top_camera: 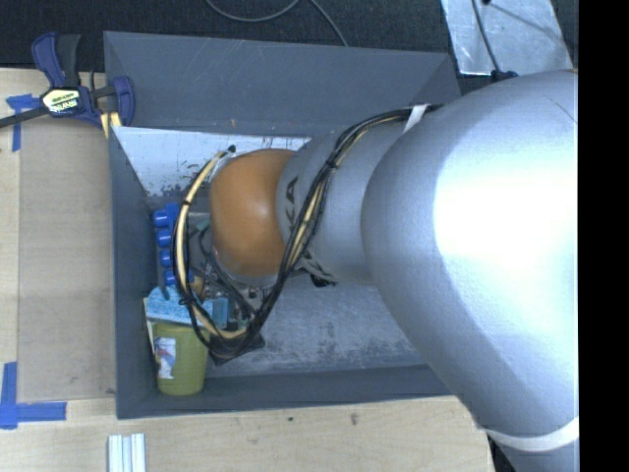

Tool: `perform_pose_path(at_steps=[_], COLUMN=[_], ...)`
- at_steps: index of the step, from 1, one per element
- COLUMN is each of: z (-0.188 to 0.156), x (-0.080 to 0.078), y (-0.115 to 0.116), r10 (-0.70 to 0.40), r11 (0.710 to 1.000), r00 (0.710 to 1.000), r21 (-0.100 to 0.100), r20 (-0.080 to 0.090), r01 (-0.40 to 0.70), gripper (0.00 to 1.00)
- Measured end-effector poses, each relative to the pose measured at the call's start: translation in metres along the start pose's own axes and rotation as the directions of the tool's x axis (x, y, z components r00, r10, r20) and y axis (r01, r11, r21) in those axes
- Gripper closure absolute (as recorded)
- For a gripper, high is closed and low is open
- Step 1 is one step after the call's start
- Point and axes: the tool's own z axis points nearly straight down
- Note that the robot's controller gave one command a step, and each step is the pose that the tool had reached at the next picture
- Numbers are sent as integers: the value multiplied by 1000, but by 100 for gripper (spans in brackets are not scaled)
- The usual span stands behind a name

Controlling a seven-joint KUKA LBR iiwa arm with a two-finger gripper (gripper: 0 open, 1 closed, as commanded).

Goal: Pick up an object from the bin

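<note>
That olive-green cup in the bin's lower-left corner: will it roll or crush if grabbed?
The olive-green cup looks round-sided, so it may roll if nudged, though the bin wall beside it should limit that. It is probably hollow, hence light, and might dent under a hard squeeze.

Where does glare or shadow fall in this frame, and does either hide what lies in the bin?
Camera view: a broad glare washes the shell of the silver arm; the orange cover carries a softer sheen. Shadow sits under that cover, on the floor of the bin. The green cup and the blue thing by the left wall are plainly lit.
</note>
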Motion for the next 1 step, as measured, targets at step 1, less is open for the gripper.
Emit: perform_pose_path(at_steps=[1], z=[-5], x=[1], y=[-1], r10=[0], r11=[1000], r00=[1000], r21=[2], r20=[-3], r01=[0], gripper=[100])
